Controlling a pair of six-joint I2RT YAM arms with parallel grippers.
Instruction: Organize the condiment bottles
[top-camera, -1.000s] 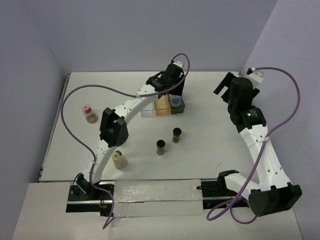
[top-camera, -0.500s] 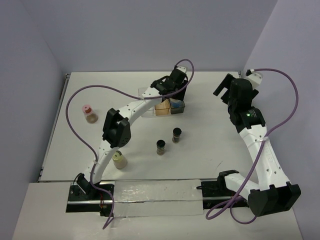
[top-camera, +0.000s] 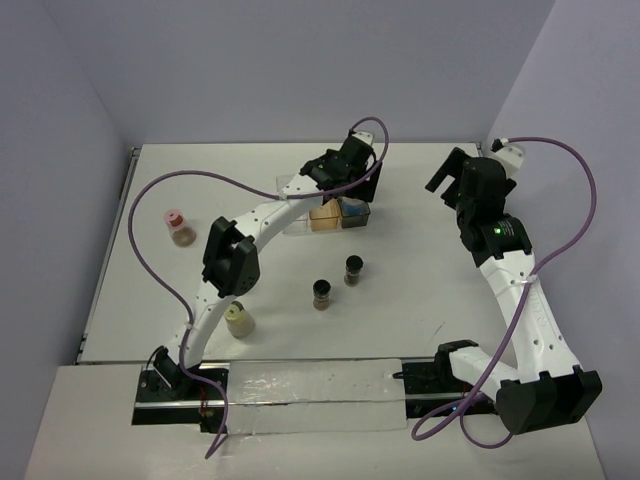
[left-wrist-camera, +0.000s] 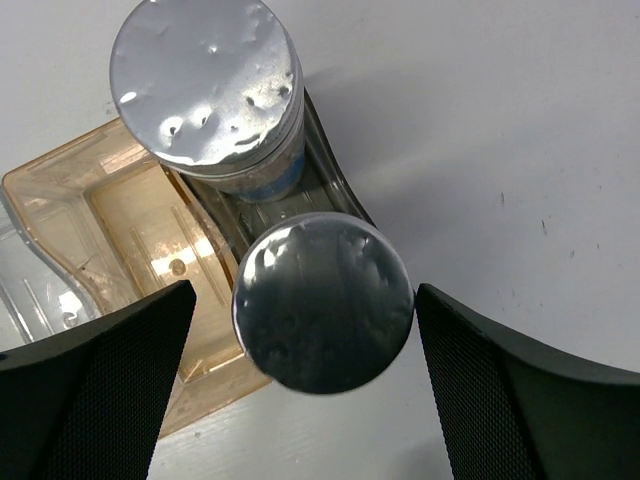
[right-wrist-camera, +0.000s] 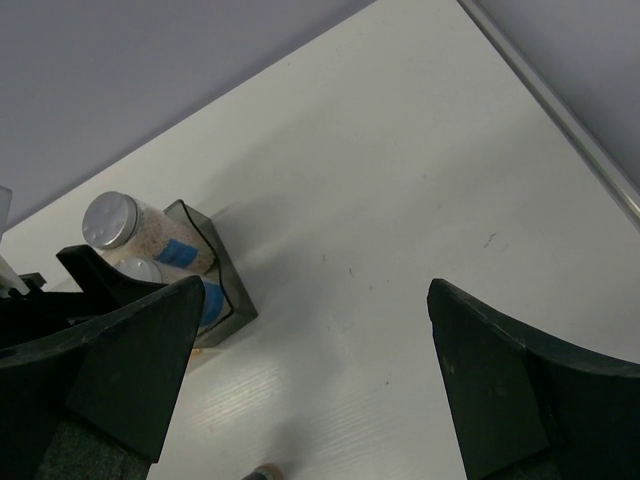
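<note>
Two clear condiment bottles with blue labels and silvery caps stand in the grey compartment (left-wrist-camera: 330, 190). The far bottle (left-wrist-camera: 205, 85) is free. The near bottle (left-wrist-camera: 322, 300) sits between my left gripper's (left-wrist-camera: 305, 335) fingers with a gap on each side; the gripper is open. From above, the left gripper (top-camera: 350, 192) hovers over the tray's right end. Loose on the table are two dark black-capped jars (top-camera: 322, 293) (top-camera: 353, 269), a cream-capped bottle (top-camera: 239, 320) and a pink-capped bottle (top-camera: 178, 226). My right gripper (right-wrist-camera: 315, 330) hangs open and empty over bare table, right of the tray.
Left of the grey compartment (top-camera: 358, 214), the tray has an amber compartment (left-wrist-camera: 130, 220) and a clear one (top-camera: 296, 205). The right wrist view shows the two bottles (right-wrist-camera: 130, 230) in grey compartment (right-wrist-camera: 225, 290). The table's right edge (right-wrist-camera: 560, 110) is close to the right gripper.
My left gripper has opened and let go of the near pale-capped bottle, which now stands in the grey compartment. Before that it shifted slightly right and down over the tray. The right arm has not moved.
</note>
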